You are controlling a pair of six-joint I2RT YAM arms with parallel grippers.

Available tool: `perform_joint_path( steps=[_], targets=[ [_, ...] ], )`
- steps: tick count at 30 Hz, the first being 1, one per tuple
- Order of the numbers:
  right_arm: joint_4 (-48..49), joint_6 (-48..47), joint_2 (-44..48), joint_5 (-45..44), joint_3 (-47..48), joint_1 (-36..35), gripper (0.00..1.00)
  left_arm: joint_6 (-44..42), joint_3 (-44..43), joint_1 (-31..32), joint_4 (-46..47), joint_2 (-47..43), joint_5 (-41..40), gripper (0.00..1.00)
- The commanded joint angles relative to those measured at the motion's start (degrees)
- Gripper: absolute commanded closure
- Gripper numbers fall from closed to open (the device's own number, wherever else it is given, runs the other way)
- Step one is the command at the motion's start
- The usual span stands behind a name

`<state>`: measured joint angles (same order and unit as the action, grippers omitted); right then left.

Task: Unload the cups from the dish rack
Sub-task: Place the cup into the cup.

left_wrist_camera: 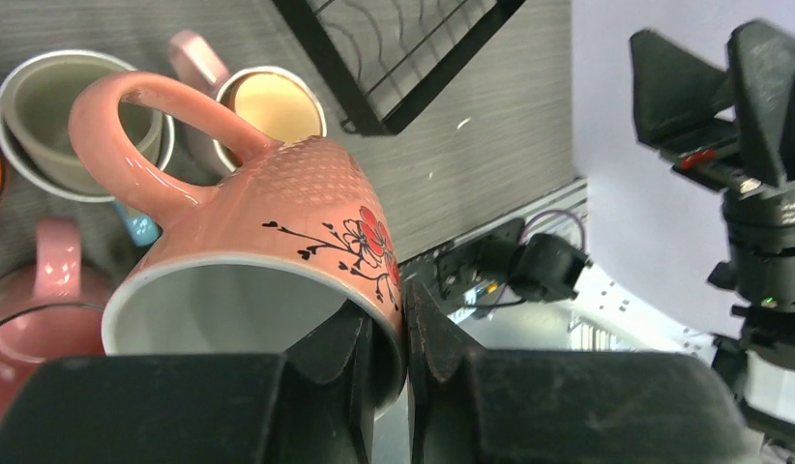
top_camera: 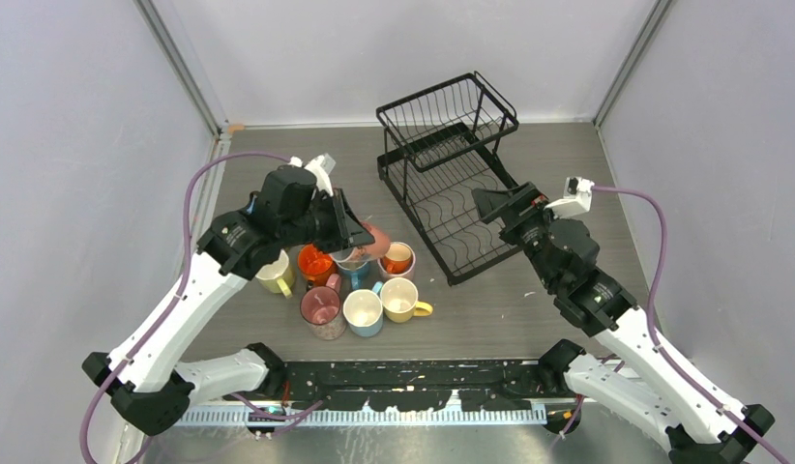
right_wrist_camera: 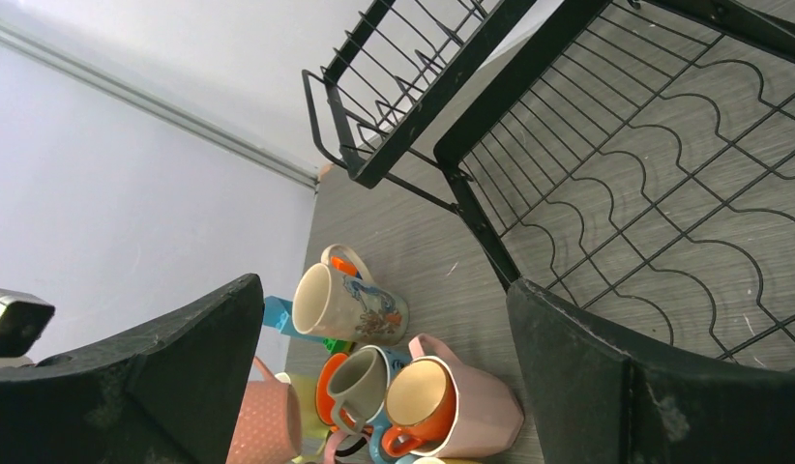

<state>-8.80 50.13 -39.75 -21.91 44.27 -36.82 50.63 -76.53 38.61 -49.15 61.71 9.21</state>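
Note:
My left gripper is shut on the rim of a salmon mug with a flower print, one finger inside and one outside. It holds the mug tilted above a cluster of several cups on the table left of the dish rack. My right gripper is open and empty over the right side of the rack's lower tray. In the right wrist view I see a beige mug standing upright and an orange mug nested in a pink one. I see no cup in the rack.
A small blue block and a green piece lie behind the beige mug. The rack's upper basket stands near the back wall. Grey walls close in the table on the left, back and right. The arm bases sit at the near edge.

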Motion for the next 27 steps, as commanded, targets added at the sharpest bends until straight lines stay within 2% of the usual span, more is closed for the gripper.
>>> perform_joint_path(
  steps=[1, 12, 21, 27],
  targets=[
    [0.2, -2.1, -0.9, -0.1, 2.8, -0.3, 0.0, -7.6, -6.3, -0.2, -7.3, 1.2, 3.4, 1.0],
    [1.0, -1.7, -2.7, 1.1, 2.5, -0.3, 0.0, -12.9, -6.3, -0.2, -16.1, 0.0, -1.3, 1.0],
    [2.7, -1.0, -4.0, 1.9, 1.3, -0.3, 0.0, -12.2, -5.2, -0.2, -24.0, -1.4, -10.8, 1.0],
    [3.5, -0.7, -4.7, 2.6, 0.7, -0.3, 0.0, -10.8, -2.8, -0.2, -25.5, -2.0, -11.6, 1.0]
  ],
)
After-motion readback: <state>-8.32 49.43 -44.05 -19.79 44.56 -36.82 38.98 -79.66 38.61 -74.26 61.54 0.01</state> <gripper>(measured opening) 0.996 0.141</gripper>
